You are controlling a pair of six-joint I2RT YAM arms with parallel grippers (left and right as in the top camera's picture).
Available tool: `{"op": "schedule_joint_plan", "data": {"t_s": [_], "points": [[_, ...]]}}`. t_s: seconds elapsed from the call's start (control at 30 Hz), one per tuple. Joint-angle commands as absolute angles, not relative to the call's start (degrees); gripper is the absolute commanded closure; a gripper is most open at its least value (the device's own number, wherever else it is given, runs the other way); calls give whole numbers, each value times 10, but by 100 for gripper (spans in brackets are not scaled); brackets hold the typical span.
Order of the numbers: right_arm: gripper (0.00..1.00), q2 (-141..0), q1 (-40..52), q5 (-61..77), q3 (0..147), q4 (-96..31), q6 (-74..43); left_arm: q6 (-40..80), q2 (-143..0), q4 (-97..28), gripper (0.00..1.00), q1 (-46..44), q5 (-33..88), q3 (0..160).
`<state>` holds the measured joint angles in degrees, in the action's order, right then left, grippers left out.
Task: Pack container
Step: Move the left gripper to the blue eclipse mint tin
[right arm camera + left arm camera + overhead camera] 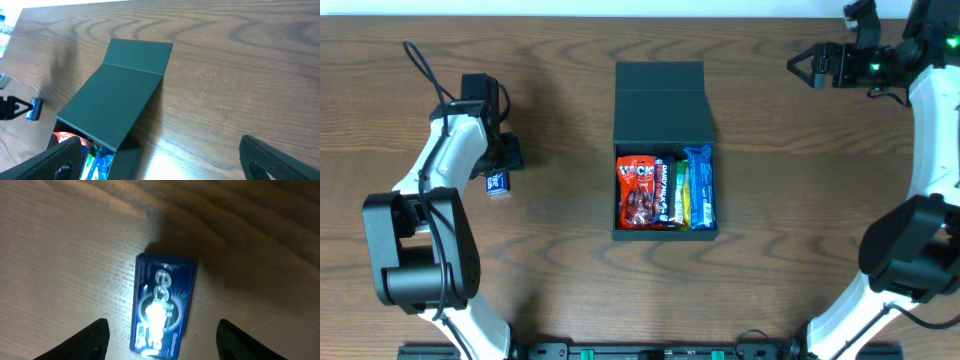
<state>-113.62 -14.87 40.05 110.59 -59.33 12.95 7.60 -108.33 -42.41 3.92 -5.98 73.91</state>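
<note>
- Brown wood-grain table (pixel 560 280) under everything; both arms reach over it.
- White-and-black left arm (pixel 440 170), bent. Its left gripper (pixel 501 160) (pixel 162 326) points down at the tabletop. Jaws part open, nothing held. In the wrist view both dark fingers (pixel 95 340) stand clear of the pack lying between them.
- White-and-black right arm (pixel 930 120). The right gripper (pixel 808 67) (pixel 160 142) is off the table surface with its jaws wide apart and empty.
- Dark green-black container (pixel 660 110) (pixel 120 100), matte, sitting between the two grippers and well apart from each. It is off to the right of the left gripper. In the right wrist view it lies ahead of the right gripper and to its left. The flap lid is open and folded back on the far side; the compartment faces up, with snacks lying side by side in it.
- Red packet (pixel 639 193) fills the compartment's side nearer the left gripper.
- Blue bar (pixel 701 190), lengthwise against the wall nearer the right gripper.
- Green bar (pixel 681 198), lengthwise, just beside the blue one on its red-packet side.
- Small blue pack (pixel 498 183) (pixel 162 305), flat on the table directly under the left gripper, centred between the open fingers. Glare washes out the label.
</note>
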Motion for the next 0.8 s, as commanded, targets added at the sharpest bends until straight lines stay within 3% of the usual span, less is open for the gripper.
{"op": "schedule_joint_plan", "data": {"t_s": [0.0,0.77], "points": [[1,-1132,-145,405,1117,-594,129,72,-1104,-417,30,42,-63,740],[1,-1132,-145,405,1117,-595,129,73,-1137,-402,40,57,-57,740]]}}
